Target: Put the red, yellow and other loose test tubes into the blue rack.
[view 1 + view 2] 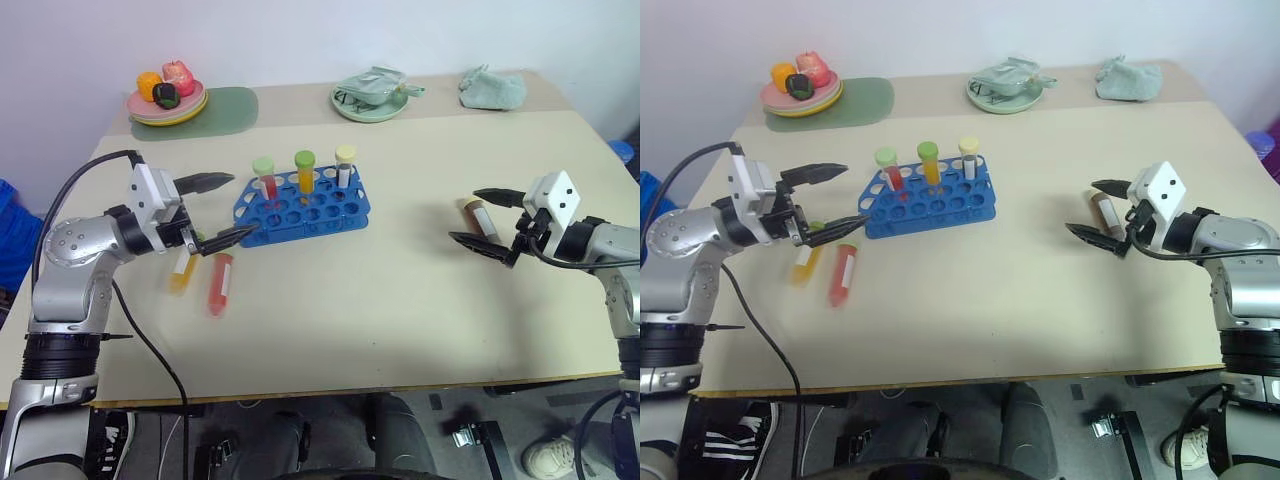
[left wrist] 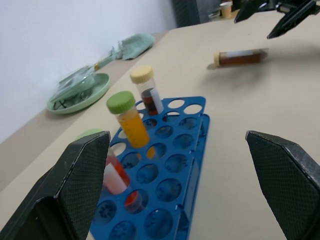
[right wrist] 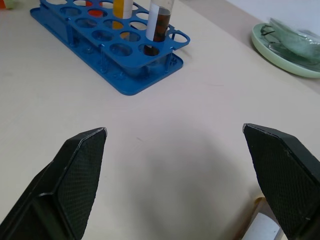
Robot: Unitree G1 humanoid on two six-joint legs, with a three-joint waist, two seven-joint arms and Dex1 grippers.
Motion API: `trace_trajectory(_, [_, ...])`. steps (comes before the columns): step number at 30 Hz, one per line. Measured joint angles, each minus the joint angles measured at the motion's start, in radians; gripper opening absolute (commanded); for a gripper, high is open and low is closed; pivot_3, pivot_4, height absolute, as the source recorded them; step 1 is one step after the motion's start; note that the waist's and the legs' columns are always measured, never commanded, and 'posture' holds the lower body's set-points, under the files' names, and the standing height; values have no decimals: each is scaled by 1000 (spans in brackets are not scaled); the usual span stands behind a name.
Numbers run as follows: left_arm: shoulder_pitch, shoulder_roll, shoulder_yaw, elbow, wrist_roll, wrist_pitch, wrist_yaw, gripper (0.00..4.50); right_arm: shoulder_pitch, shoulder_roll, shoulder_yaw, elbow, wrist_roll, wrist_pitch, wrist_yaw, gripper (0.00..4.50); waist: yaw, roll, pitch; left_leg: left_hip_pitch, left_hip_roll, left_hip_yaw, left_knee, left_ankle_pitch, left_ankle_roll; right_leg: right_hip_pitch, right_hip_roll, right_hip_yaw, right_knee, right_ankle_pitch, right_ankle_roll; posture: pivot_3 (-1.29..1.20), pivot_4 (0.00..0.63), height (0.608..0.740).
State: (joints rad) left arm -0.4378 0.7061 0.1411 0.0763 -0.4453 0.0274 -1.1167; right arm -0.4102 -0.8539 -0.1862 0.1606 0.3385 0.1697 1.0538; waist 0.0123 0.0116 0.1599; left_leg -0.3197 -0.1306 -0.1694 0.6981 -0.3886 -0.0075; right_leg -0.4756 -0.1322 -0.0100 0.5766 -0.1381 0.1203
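Black fingers of the left gripper (image 1: 214, 211) spread wide, nothing between them, held above the table (image 1: 400, 290) just off the near-left corner of the blue rack (image 1: 302, 207). Below and beside it lie two loose tubes: the red tube (image 1: 218, 284) and the yellow-orange tube (image 1: 183, 268), side by side, close together. Right gripper (image 1: 484, 220) also spread and empty, over the brown tube (image 1: 474, 214), which lies flat, well apart from the rack. Rack already holds three upright capped tubes along its back row.

Risks, as judged:
- Red and yellow-orange tubes lie so near each other that a finger coming down for one may nudge or roll the other.
- Round tubes on a smooth top could roll away under an off-centre pinch.
- Left gripper sits close to the rack; a careless swing may knock it or the standing tubes.
- A tube gripped flat must be tilted upright, or it will jam at a hole.
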Motion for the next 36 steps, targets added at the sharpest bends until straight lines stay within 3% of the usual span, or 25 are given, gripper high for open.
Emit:
trace_trajectory(7, [37, -19, 1, -24, 0, -19, 14, 4452, -87, 5, 14, 44, -12, 72, -54, 4500, 0, 0, 0, 0, 0, 0, 0, 0, 0, 0, 0, 1, 0, 1, 0, 0, 150, 740])
trace_trajectory(19, [43, -53, 4, -16, 5, -56, 40, 4452, -329, -1, 150, 23, -54, 571, -196, 4500, 0, 0, 0, -1, 0, 1, 0, 0, 1, -1, 0, 2, -1, 1, 0, 0, 150, 740])
trace_trajectory(26, [58, -78, -5, -48, 6, -52, 56, 4452, -529, -28, 260, 160, -122, 825, -225, 4500, 0, 0, 0, -2, 0, 2, 0, -1, 2, -2, 0, 2, -1, 1, 0, 0, 150, 740])
trace_trajectory(31, [103, -76, -3, -135, -29, 7, 57, 4452, -649, 3, 328, 372, -177, 955, -254, 4500, -2, 0, 0, -2, 0, 2, 0, -1, 2, -3, 0, 3, -1, 2, 0, 0, 150, 740])
trace_trajectory(36, [140, -73, 3, -196, -70, 70, 59, 4452, -731, 22, 408, 527, -230, 945, -227, 4500, -3, 0, 0, -2, 0, 3, 0, -1, 2, -3, 0, 3, -1, 2, 0, 0, 150, 740])
